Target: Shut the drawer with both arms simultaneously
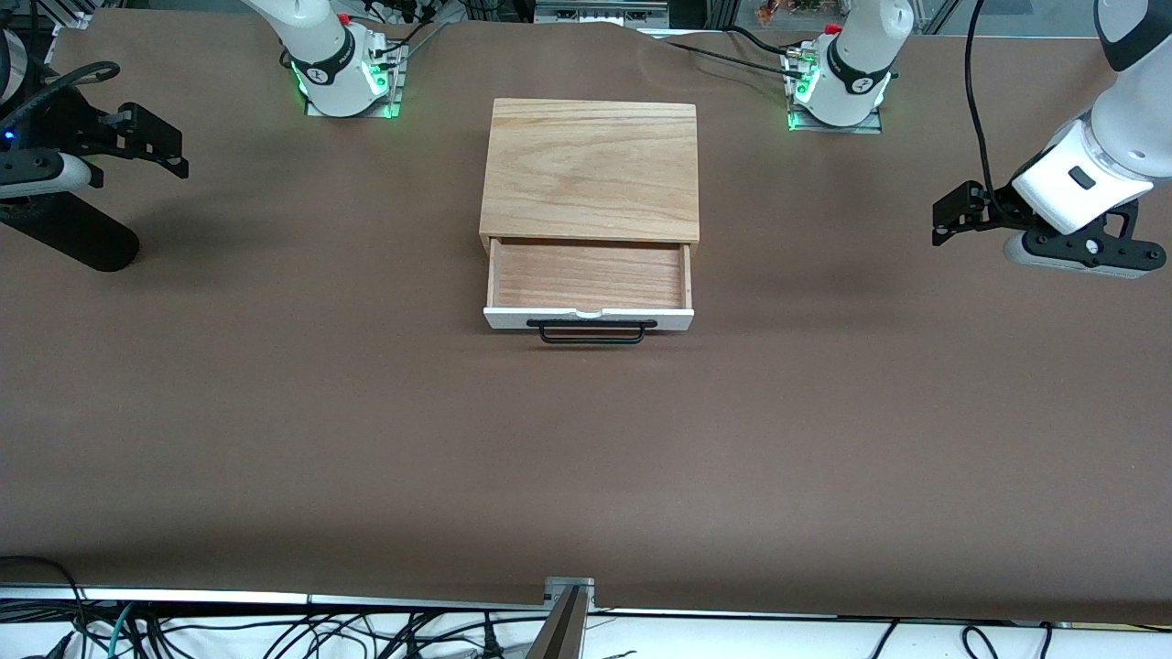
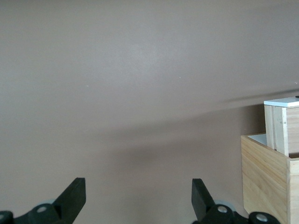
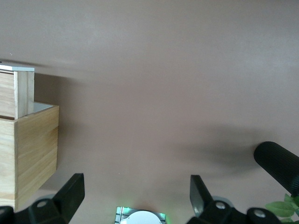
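Note:
The light-wood box (image 1: 591, 169) stands mid-table between the two arm bases. Its drawer (image 1: 589, 275) is pulled out toward the front camera and is empty, with its white front panel (image 1: 589, 318) and black bar handle (image 1: 592, 331) nearest the camera. My left gripper (image 1: 1080, 256) hangs over the table at the left arm's end, well apart from the box. In the left wrist view it (image 2: 138, 191) is open and empty, with the box (image 2: 268, 177) beside it. My right gripper (image 1: 37, 174) hangs at the right arm's end, open and empty (image 3: 135, 189), with the box (image 3: 28, 149) off to one side.
A black cylinder (image 1: 73, 238) hangs over the brown table (image 1: 586, 458) beside the right gripper; it also shows in the right wrist view (image 3: 276, 164). The green-lit bases (image 1: 348, 87) (image 1: 838, 91) stand farther from the camera than the box. Cables hang along the table's near edge.

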Controlling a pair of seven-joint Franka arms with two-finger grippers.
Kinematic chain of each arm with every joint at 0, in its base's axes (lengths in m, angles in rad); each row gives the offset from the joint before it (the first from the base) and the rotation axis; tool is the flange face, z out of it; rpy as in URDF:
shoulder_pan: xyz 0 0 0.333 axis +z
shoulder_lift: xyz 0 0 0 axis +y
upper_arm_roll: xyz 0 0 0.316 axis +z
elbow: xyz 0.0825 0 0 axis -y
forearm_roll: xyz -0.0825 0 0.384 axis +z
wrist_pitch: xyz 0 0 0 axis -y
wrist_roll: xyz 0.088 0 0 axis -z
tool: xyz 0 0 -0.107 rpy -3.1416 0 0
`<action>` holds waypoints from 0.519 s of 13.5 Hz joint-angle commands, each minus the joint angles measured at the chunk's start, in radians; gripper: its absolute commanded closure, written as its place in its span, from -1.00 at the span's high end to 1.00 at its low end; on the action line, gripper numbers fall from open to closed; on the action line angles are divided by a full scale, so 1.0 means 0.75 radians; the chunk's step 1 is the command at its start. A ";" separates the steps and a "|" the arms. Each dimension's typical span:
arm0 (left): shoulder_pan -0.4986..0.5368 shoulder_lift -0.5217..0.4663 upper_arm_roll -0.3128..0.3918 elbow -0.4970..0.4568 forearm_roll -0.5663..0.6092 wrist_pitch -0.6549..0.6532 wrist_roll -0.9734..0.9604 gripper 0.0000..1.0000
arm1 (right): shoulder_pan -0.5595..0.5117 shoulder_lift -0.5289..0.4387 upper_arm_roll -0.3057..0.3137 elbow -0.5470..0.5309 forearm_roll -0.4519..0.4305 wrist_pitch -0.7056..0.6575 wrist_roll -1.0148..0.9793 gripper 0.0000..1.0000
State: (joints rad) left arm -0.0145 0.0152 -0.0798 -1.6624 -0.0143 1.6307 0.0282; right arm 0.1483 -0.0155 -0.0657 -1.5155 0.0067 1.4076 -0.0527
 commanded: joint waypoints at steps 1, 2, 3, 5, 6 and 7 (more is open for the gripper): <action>-0.005 0.012 0.000 0.036 0.029 -0.021 0.011 1.00 | -0.003 -0.020 0.006 0.002 0.013 -0.014 -0.003 1.00; -0.005 0.012 0.000 0.036 0.029 -0.021 0.011 1.00 | -0.003 -0.018 0.006 0.006 0.007 -0.014 -0.011 1.00; -0.005 0.012 0.000 0.036 0.029 -0.021 0.011 1.00 | -0.003 -0.016 0.008 0.006 0.007 -0.014 -0.011 1.00; -0.005 0.012 0.000 0.036 0.031 -0.023 0.011 1.00 | -0.003 -0.016 0.008 0.006 0.011 -0.014 -0.018 1.00; -0.005 0.012 0.000 0.036 0.031 -0.027 0.011 1.00 | -0.003 -0.014 0.008 0.004 0.014 -0.014 -0.024 1.00; -0.007 0.012 0.000 0.036 0.029 -0.027 0.011 1.00 | -0.003 -0.014 0.008 0.004 0.016 -0.014 -0.026 1.00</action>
State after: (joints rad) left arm -0.0145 0.0152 -0.0798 -1.6624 -0.0143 1.6307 0.0282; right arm 0.1491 -0.0155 -0.0647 -1.5155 0.0073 1.4076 -0.0548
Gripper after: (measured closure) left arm 0.000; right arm 0.000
